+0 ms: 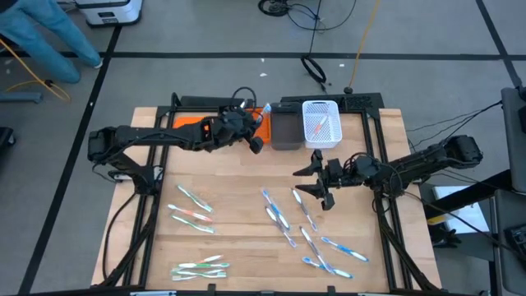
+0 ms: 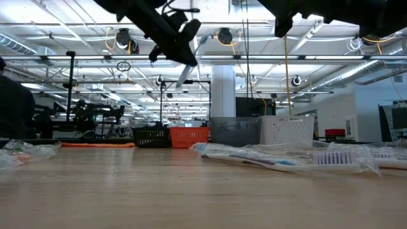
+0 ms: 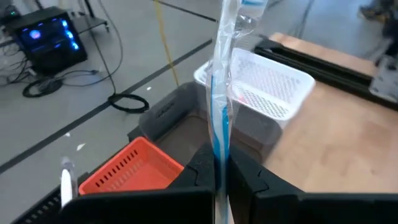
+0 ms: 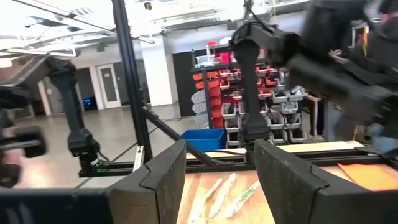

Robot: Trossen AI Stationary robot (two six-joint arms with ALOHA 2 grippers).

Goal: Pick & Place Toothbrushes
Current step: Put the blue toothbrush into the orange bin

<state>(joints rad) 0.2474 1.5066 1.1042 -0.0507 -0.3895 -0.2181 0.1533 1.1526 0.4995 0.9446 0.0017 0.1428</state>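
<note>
Left gripper fingers clamped on blue toothbrush above orange bin; right gripper spread, empty. Risk: slipping, landing outside.

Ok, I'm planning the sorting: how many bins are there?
4, in a row along the table's far edge: black bin, orange bin, gray bin, white bin. None seems hidden.

Bare desk strip open mid-width; grey bin, white basket and orange basket block the far edge; toothbrushes clutter the near half.
</note>
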